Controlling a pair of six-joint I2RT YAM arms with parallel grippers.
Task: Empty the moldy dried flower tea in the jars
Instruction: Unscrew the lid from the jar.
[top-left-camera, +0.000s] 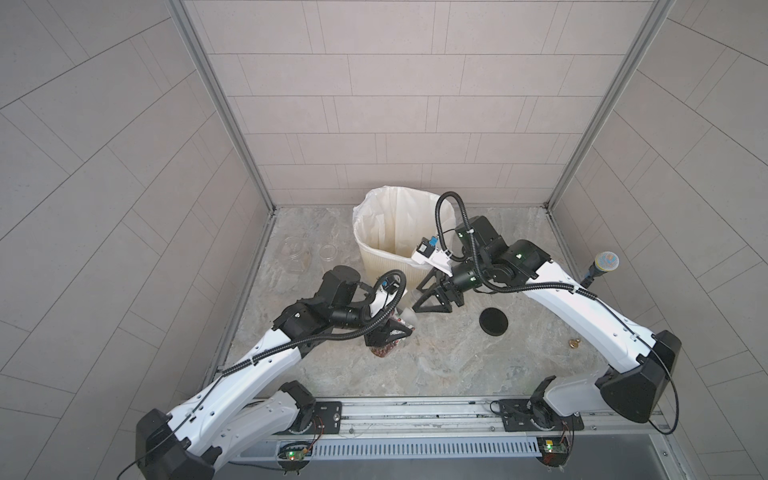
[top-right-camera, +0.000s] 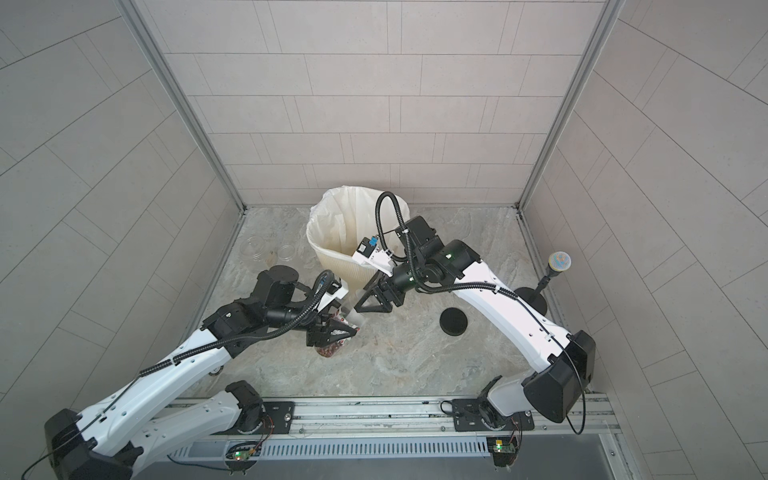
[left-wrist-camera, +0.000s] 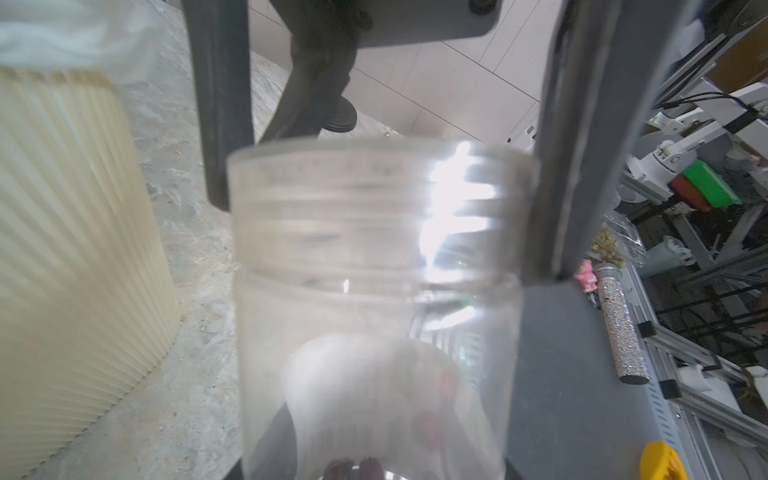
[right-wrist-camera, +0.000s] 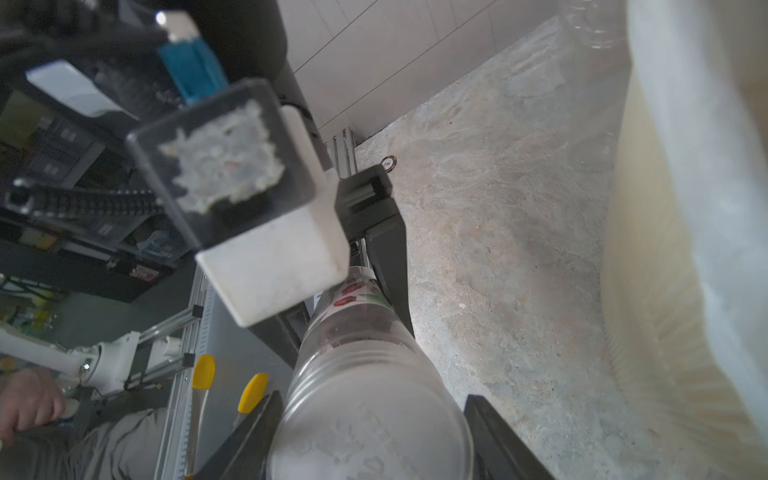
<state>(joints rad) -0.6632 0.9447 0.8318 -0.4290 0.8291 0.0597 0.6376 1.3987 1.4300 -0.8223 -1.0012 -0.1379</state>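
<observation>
My left gripper (top-left-camera: 388, 336) (top-right-camera: 332, 334) is shut on the body of a small clear jar (left-wrist-camera: 374, 332) with a red-white label (right-wrist-camera: 353, 291), holding it tilted above the floor in front of the bin. Brown-red dried flower tea (top-left-camera: 381, 352) (top-right-camera: 328, 352) lies in its lower end. The jar's clear neck (right-wrist-camera: 374, 436) (left-wrist-camera: 353, 199) points toward my right gripper (top-left-camera: 414, 300) (top-right-camera: 358, 299) (right-wrist-camera: 374, 397). That gripper's two fingers press against opposite sides of the neck. A second clear jar (top-left-camera: 296, 253) sits at the far left and looks empty.
The cream ribbed bin (top-left-camera: 390, 266) with a white liner stands just behind both grippers. A small clear round piece (top-left-camera: 327, 252) lies beside the far jar. On the floor to the right lies a black lid (top-left-camera: 493, 321). A microphone (top-left-camera: 604, 264) stands by the right wall.
</observation>
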